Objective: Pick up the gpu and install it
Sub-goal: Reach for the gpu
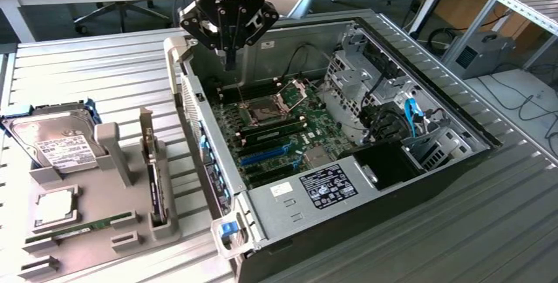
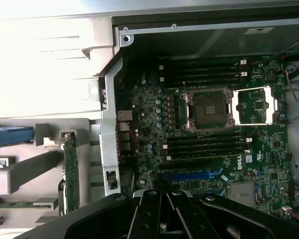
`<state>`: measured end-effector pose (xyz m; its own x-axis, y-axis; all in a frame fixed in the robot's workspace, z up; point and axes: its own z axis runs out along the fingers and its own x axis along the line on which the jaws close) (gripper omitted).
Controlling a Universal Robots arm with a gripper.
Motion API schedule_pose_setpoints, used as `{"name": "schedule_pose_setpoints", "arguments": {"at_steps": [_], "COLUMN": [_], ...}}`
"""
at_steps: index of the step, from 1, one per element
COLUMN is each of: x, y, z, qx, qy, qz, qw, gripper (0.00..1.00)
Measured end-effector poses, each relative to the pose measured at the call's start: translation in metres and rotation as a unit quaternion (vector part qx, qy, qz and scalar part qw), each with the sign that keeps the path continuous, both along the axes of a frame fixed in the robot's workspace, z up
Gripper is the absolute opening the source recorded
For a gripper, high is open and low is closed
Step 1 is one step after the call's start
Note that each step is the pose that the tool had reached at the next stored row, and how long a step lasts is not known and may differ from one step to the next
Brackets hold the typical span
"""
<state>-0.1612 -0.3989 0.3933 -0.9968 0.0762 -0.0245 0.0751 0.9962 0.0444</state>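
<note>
- I find the gripper (image 1: pixel 229 59) at upper centre, fingers pinched together on nothing, hovering over the open computer case (image 1: pixel 393 224).
- The gpu (image 1: pixel 155 182) stands on edge in the grey holder (image 1: pixel 104 231), lower left; I judge pickup and install both outstanding.

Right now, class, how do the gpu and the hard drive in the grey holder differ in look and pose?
The gpu is a thin card; the hard drive is a silver box with a white label. The gpu stands on edge in a narrow slot; the hard drive lies tilted, label up. Both sit in the grey holder.
</note>
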Motion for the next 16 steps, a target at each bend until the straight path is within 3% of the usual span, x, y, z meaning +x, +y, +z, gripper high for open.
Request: {"name": "schedule_pose_setpoints", "arguments": {"at_steps": [16], "x": [-0.0044], "y": [0.0000], "z": [0.0000], "qx": [0.0000], "qy": [0.0000], "qz": [0.000], "qw": [1.0000], "gripper": [0.11]}}
